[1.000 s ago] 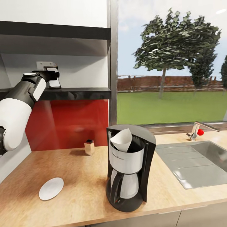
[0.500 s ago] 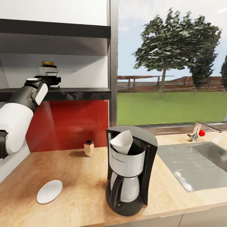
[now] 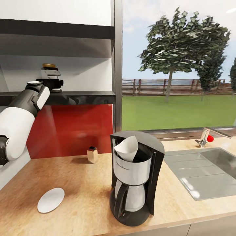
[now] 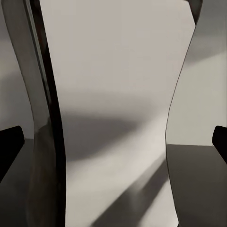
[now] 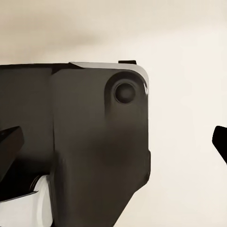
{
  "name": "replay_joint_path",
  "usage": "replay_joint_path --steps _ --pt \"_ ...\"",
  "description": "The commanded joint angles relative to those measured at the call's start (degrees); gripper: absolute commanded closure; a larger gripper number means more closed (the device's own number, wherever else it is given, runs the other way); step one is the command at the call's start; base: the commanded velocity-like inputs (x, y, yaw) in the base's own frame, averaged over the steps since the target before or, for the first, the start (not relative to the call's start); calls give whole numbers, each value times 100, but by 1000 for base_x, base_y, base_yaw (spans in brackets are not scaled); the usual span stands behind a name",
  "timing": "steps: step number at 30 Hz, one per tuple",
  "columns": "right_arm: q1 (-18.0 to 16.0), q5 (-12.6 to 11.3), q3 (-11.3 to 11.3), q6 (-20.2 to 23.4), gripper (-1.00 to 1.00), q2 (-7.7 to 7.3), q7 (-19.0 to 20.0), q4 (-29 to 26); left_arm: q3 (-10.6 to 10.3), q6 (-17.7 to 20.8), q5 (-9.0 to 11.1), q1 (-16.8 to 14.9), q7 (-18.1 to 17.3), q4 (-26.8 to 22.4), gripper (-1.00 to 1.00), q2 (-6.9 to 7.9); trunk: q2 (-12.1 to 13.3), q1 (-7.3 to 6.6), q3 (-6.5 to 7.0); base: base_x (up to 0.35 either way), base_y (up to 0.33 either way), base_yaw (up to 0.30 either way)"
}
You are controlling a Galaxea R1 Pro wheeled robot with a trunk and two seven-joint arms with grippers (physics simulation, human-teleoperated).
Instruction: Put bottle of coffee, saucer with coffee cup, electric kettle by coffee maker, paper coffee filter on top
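At the upper left of the head view, the left gripper (image 3: 52,82) is seen at the kitchen shelf (image 3: 78,97), open around the bottle of coffee (image 3: 49,69), whose yellow cap shows above it. In the left wrist view the bottle of coffee (image 4: 113,113) is seen close up between the fingertips. The coffee maker (image 3: 135,177) stands on the tabletop (image 3: 82,183) at lower centre, the paper coffee filter (image 3: 127,148) resting in its top. The saucer (image 3: 50,200) lies at lower left. The right gripper's opening cannot be told.
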Motion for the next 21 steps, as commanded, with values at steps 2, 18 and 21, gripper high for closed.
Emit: replay_joint_path --steps 2,18,21 --pt "-2 -5 -9 -21 -100 1 -2 6 -47 27 61 -1 47 -11 -100 8 -4 2 -3 0 0 0" --pt "-2 -5 -9 -17 -100 0 -2 7 -55 28 61 3 4 -3 -100 8 -4 2 -3 74 0 0" --pt "-2 -3 -8 -20 -100 -1 -2 9 -54 28 66 6 -13 -6 -100 11 -4 2 -3 29 0 0"
